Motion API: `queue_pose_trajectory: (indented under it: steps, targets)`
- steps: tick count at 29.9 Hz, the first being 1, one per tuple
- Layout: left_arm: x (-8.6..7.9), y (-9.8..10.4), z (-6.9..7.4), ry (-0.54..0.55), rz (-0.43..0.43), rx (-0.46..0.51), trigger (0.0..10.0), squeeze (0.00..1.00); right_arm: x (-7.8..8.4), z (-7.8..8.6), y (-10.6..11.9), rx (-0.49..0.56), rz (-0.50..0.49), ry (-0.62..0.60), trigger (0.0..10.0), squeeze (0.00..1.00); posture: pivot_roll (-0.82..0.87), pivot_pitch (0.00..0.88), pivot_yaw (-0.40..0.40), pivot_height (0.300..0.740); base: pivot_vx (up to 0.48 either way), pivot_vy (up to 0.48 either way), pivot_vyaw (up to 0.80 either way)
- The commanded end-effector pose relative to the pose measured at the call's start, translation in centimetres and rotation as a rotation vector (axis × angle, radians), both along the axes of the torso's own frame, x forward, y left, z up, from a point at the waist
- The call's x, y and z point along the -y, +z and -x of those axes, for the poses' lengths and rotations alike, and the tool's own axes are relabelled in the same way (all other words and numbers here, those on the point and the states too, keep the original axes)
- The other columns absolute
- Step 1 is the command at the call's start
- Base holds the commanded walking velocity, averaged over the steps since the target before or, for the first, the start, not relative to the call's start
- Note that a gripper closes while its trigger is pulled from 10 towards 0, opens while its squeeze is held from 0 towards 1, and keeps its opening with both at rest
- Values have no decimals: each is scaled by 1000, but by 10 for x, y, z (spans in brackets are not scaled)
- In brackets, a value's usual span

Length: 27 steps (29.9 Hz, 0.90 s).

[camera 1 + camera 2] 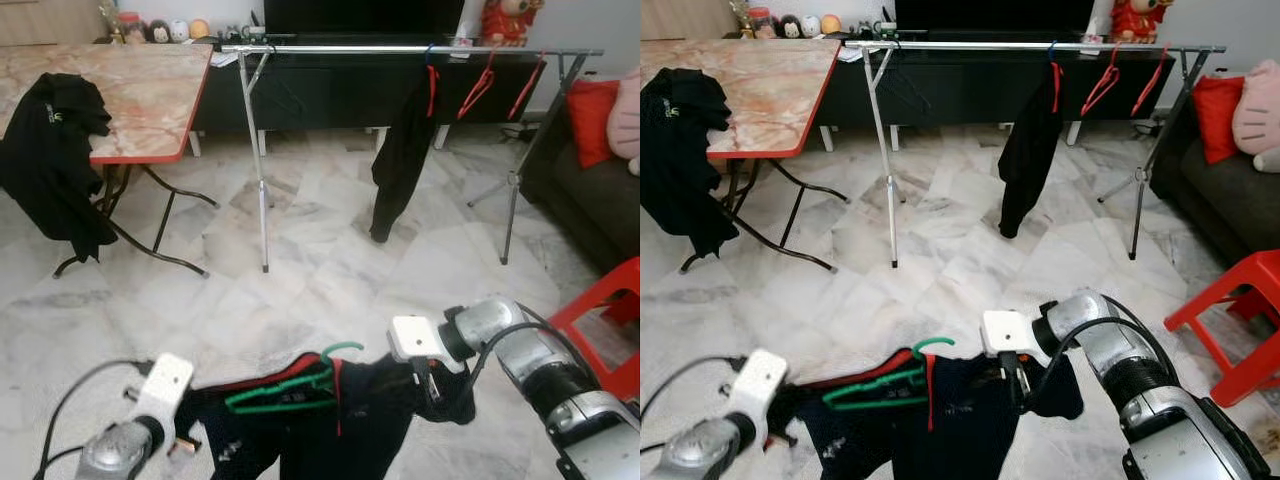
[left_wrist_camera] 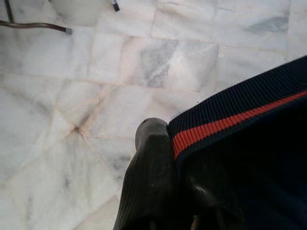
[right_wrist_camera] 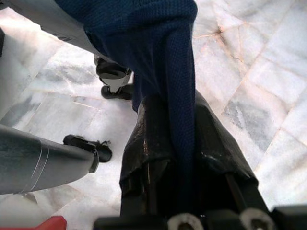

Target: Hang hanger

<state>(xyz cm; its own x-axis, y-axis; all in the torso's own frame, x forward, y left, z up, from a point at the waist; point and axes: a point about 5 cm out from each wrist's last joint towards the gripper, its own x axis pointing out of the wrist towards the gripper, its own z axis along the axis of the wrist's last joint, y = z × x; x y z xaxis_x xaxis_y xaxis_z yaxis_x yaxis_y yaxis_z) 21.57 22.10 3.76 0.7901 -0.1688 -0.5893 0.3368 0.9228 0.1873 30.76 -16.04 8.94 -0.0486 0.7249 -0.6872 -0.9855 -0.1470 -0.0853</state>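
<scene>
A dark navy garment with red trim hung stretched low between the two arms, with a green plastic hanger lying on its upper edge. The right gripper had its black fingers clamped on one end of the cloth, and the left gripper pinched the red-striped hem at the other. Beyond them a long silver clothes rail stood across the marble floor, carrying a black shirt and red hangers.
</scene>
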Motion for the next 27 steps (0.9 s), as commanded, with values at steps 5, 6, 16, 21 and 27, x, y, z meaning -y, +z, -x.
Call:
queue_pose_trajectory:
  steps: [5,6,16,21,27]
  targets:
    - [-25,10,-3,29,-173,24,10000,0,14,-8,7,85,93,-26,0,0,3,0,-39,740,0,0,0]
    - [-30,14,-4,50,-199,40,10000,0,16,-8,5,105,132,-23,0,0,3,0,-39,740,0,0,0]
    - [-39,39,-13,87,-221,121,10000,0,20,-10,-9,223,290,-17,0,0,9,0,-42,740,0,0,0]
    - [-35,36,-9,38,-223,81,10000,0,19,-17,-8,316,308,-64,0,0,8,0,-41,740,0,0,0]
    - [-31,34,-5,4,-223,47,10000,0,20,-24,-5,375,308,-114,0,0,8,0,-41,740,0,0,0]
